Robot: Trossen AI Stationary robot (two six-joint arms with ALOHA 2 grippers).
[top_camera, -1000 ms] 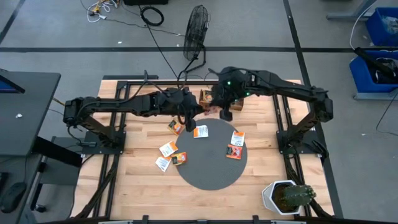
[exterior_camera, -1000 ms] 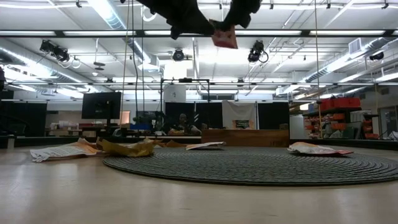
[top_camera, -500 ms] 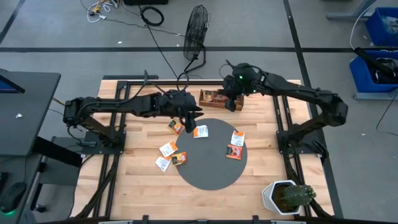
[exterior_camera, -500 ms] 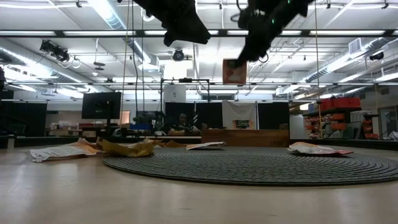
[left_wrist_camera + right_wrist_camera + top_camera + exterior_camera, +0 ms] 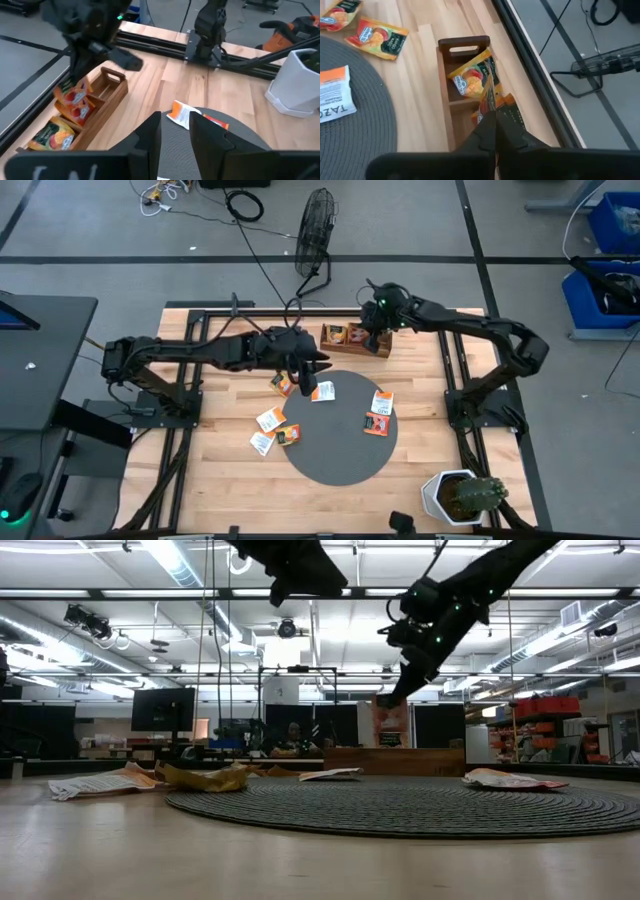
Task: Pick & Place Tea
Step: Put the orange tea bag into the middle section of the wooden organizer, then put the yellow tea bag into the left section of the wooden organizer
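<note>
The right end effector (image 5: 372, 338) had swung out from the centre to the long brown wooden compartment tray (image 5: 385, 345) at twelve o'clock on the counter (image 5: 225, 470), its fingers pressed together on an orange-red tea sachet (image 5: 389, 724) that now hung just over the tray. The drop looked close. The left end effector (image 5: 306, 380), fingers partly spread and holding nothing, hovered near the round grey woven mat (image 5: 340, 455), where more flat square sachets (image 5: 379, 412) lay scattered, several toward eight o'clock.

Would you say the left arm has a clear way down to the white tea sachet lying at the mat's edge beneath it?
Probably yes: the left gripper hangs partly open high above the white sachet, with nothing lying over it; the right gripper is off at the wooden tray.
</note>
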